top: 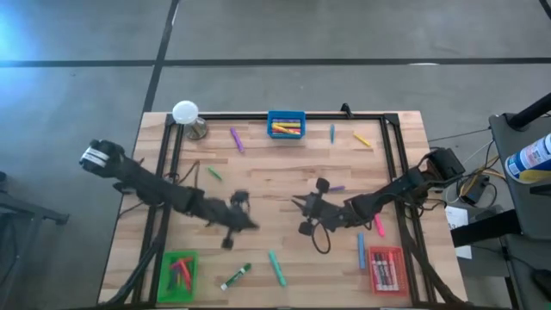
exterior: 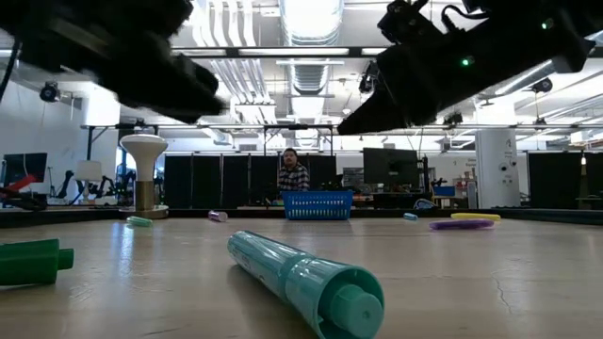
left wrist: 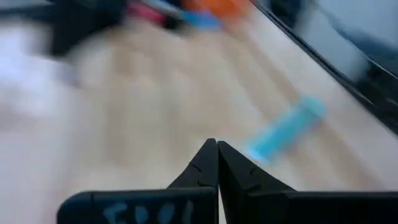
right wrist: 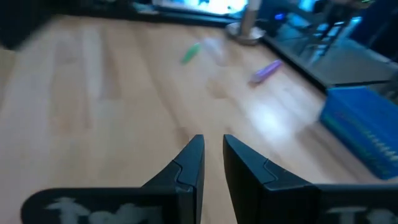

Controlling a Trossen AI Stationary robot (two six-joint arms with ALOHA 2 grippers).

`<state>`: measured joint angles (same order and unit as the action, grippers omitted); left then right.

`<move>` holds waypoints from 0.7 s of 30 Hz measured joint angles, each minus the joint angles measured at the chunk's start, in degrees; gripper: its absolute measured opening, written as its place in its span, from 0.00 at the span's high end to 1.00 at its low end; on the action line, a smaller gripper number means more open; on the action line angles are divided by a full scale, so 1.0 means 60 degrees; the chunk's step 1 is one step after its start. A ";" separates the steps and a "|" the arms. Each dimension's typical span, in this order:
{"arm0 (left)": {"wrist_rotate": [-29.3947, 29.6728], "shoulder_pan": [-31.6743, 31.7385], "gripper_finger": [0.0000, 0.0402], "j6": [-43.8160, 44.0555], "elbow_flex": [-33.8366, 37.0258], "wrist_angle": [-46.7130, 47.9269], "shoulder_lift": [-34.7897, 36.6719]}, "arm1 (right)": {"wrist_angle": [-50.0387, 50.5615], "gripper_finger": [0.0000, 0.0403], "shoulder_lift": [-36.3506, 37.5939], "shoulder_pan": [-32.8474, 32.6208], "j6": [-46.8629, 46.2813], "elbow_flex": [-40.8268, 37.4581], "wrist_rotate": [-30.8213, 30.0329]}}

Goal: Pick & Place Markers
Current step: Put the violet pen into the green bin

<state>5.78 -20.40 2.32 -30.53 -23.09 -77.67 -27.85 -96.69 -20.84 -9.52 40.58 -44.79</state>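
Markers lie scattered on the wooden table: a teal one, a green-and-white one, purple ones, a small green one, a yellow one, blue ones and a pink one. More markers fill the blue tray, green tray and red tray. My left gripper hovers shut and empty over mid-table. My right gripper faces it, narrowly open and empty.
A small lamp with a white round top stands at the far left corner. A dark frame runs along the table's sides and far edge. Cables and a bottle sit off the right edge. A person stands behind the table.
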 joint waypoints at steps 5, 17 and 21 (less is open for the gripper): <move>0.0661 0.1505 1.00 -0.0070 0.1747 -0.4020 0.0000 | 0.0330 0.87 0.0447 0.0001 -0.0138 0.0000 -0.0290; 0.0574 0.3719 1.00 0.0129 0.3578 -0.6140 0.0000 | 0.6242 0.85 0.3394 0.0219 -0.1836 0.0409 0.1696; 0.0267 0.3725 1.00 0.0144 0.3560 -0.6146 0.0000 | 0.7762 0.80 0.3846 0.0226 -0.2301 0.0415 0.1834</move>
<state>7.38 1.96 3.18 -9.17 -59.96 -77.67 18.72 -73.61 -19.48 -23.33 43.07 -33.79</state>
